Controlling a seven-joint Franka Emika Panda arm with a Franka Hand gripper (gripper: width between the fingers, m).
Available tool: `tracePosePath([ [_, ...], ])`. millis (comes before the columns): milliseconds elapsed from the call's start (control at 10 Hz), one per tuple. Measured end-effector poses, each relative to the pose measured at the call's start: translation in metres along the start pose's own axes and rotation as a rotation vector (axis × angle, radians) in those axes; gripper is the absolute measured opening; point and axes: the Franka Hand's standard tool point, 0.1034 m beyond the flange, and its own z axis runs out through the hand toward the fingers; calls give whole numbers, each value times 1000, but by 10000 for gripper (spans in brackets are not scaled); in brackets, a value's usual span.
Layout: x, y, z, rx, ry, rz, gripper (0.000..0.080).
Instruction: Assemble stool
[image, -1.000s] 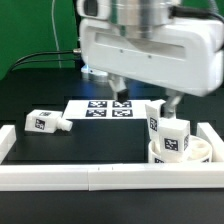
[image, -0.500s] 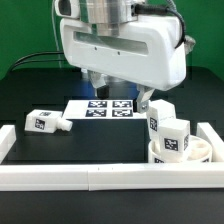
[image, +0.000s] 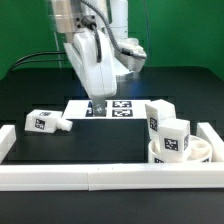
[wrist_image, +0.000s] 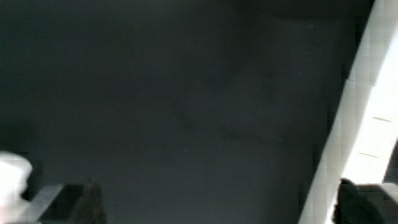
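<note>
- the gripper (image: 100, 106) hung over the bare table in front of the marker board (image: 122, 107) with its jaws spread wide and nothing between them, so released, not gripping anything
- the wrist view backed that up: the dark fingertips (wrist_image: 71, 203) sat far apart at the edge of the picture with only bare black table (wrist_image: 178, 100) in between
- my guess was that it was going for the loose leg (image: 45, 122), which lay on its side on the table (image: 110, 145) well off toward the exterior view's left, apart from everything else
- that leg's long axis ran roughly across the exterior view, left to right, dipping a touch toward the camera; the blocky tagged end pointed to the exterior view's left and the narrower stub to the right
- to do it well, I'd have turned the wrist so the jaws closed across that long axis, not along it, and come straight down over the leg's middle so it didn't roll or skid away
- keeping the jaws fully spread until the leg was between them seemed smart, since the block end looked chunky
- the seat (image: 185, 152) sat at the exterior view's right, tucked in the corner of the white rails (image: 100, 176)
- two upright legs (image: 172, 132) stood at the seat with tagged blocks up; whether they were properly screwed in I couldn't tell
- the carry back would need care not to bump those two
</note>
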Motion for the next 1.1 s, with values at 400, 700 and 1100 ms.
tracePosePath([
  [400,-1,4,4,-5,-8,122,648],
  [700,24,66,15,-52,-16,187,648],
  [1100,39,94,23,-51,0,221,648],
])
